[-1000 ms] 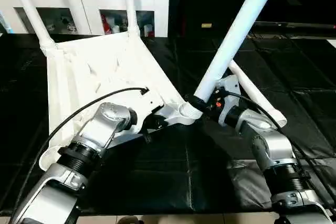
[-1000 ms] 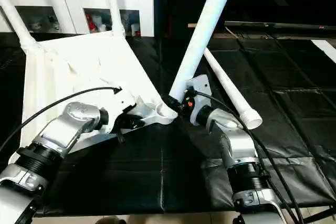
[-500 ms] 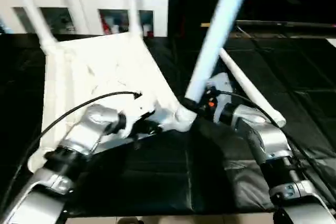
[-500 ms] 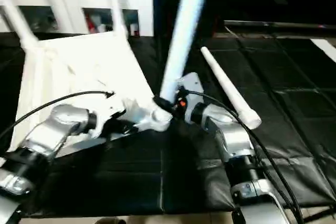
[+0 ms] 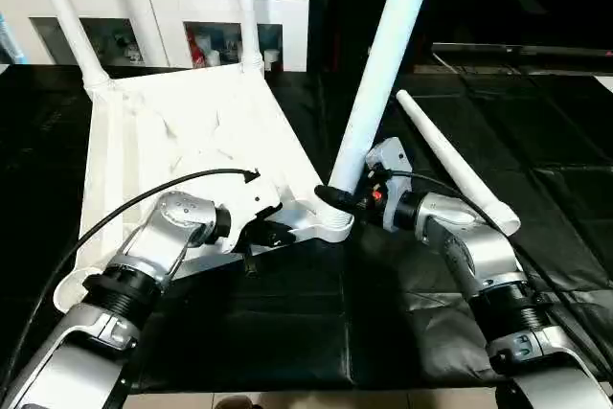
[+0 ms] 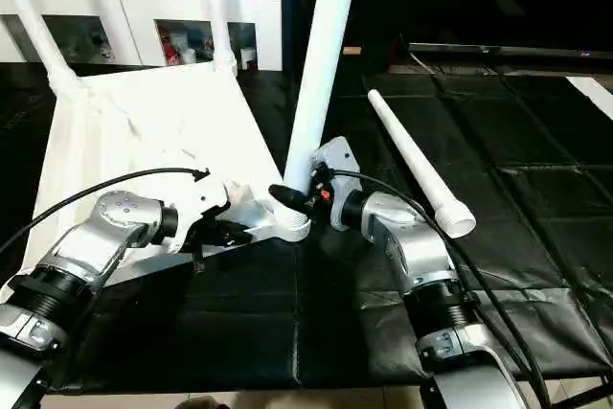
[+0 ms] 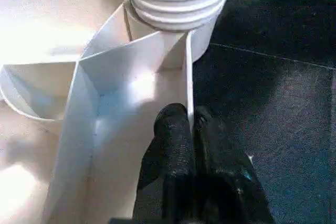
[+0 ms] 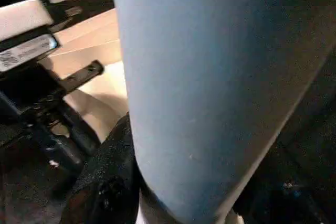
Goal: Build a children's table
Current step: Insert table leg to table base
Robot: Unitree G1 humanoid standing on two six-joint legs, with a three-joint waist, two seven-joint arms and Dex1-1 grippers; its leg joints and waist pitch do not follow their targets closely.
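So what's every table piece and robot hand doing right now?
Tabletop: upside down, tilted on the mat.
Two back legs: standing in corner sockets.
Third leg: upright at the near corner socket.
Fourth leg: lying loose on the mat.
Left end effector: shut on a tabletop rib.
Right end effector: shut on the third leg.

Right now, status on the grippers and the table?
Left gripper shut on tabletop rib. Right gripper clamps third leg at corner socket. Fourth leg lies loose.

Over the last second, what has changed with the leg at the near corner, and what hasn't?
The leg held by the right gripper has swung from a strong rightward lean to nearly upright over the corner socket. The left gripper stays pinched on the tabletop's rib. The loose leg on the mat is unmoved.
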